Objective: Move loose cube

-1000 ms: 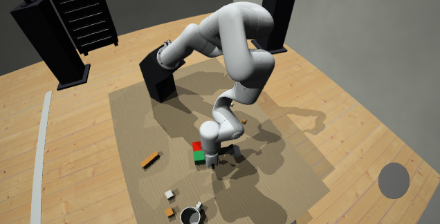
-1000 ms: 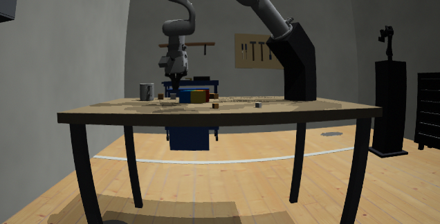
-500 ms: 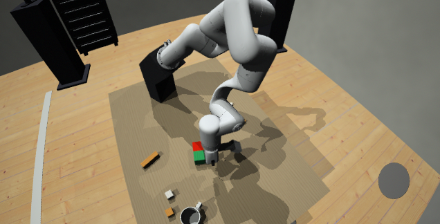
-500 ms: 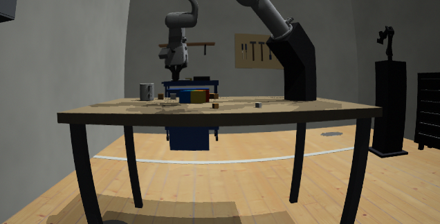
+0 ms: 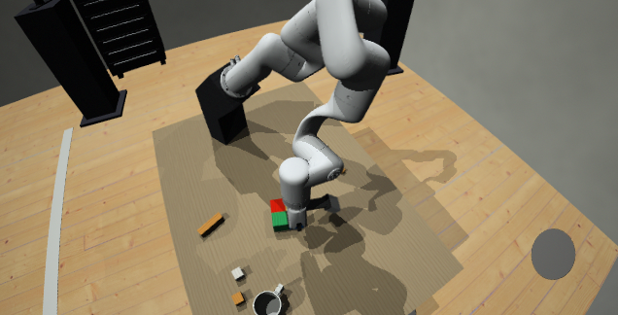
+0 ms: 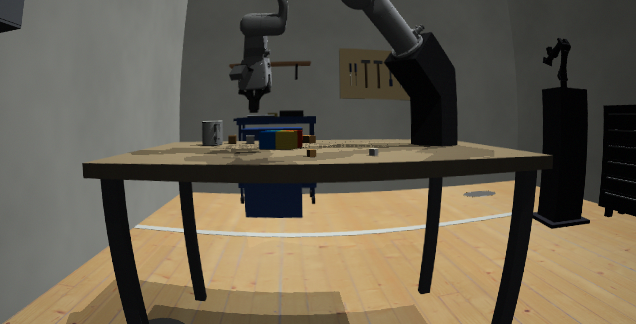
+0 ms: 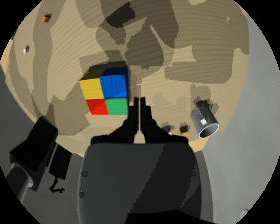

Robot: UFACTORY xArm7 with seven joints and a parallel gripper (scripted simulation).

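Observation:
Four cubes sit together in a two-by-two square on the table top, with no gap that I can see between them. In the wrist view they are yellow (image 7: 91,88), blue (image 7: 114,84), red (image 7: 96,106) and green (image 7: 116,106). The top view shows only the red cube (image 5: 277,205) and the green cube (image 5: 279,220); the arm hides the others. The exterior view shows the blue cube (image 6: 266,139) and the yellow cube (image 6: 286,139). My gripper (image 7: 139,104) (image 6: 255,108) (image 5: 297,227) is shut and empty. It hangs above the table, just beside the green cube.
A metal mug (image 5: 266,302) (image 6: 212,132) (image 7: 204,120) stands near the table's edge, with a small white block (image 5: 237,273) and a small orange block (image 5: 237,297) close by. An orange wooden bar (image 5: 210,224) lies to the left of the cubes. The black robot base (image 5: 221,108) stands at the back.

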